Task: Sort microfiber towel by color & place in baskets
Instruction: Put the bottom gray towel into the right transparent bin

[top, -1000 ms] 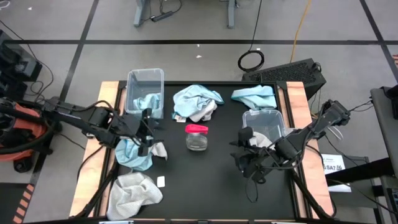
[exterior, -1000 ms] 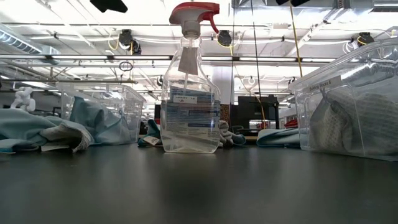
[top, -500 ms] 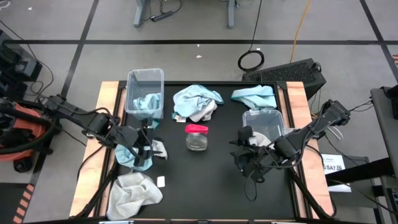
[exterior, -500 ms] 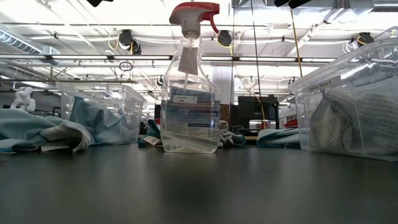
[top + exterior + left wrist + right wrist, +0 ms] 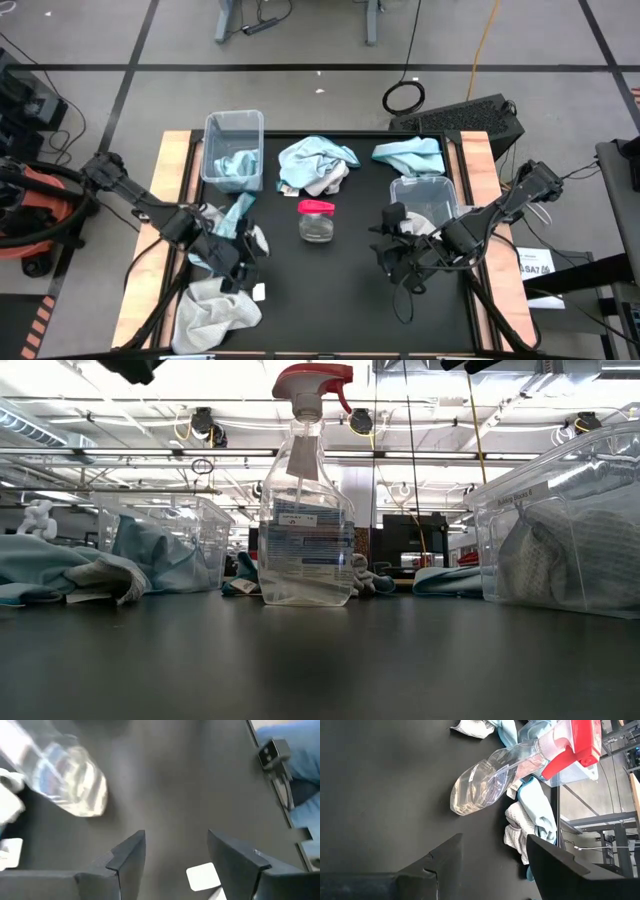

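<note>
My left gripper (image 5: 238, 268) (image 5: 175, 837) is open above bare black table, just nearside of a blue towel with a grey piece (image 5: 228, 228), and touches nothing. A grey-white towel (image 5: 215, 308) lies near the front left corner. A blue and grey pile (image 5: 318, 165) and a blue towel (image 5: 408, 153) lie at the far side. The left basket (image 5: 233, 150) holds a blue towel; the right basket (image 5: 425, 198) holds a grey one. My right gripper (image 5: 392, 262) (image 5: 495, 840) waits open beside the right basket.
A clear spray bottle with a red top (image 5: 316, 220) (image 5: 305, 510) (image 5: 490, 780) stands mid-table between the arms. A small white tag (image 5: 259, 291) (image 5: 202, 876) lies by my left gripper. Wooden strips edge the table left and right (image 5: 165, 200).
My left gripper has moved toward the table's near edge, from beside the left basket, across the blue towel, to the bare table beyond it. It has stayed open. My right arm has kept still.
</note>
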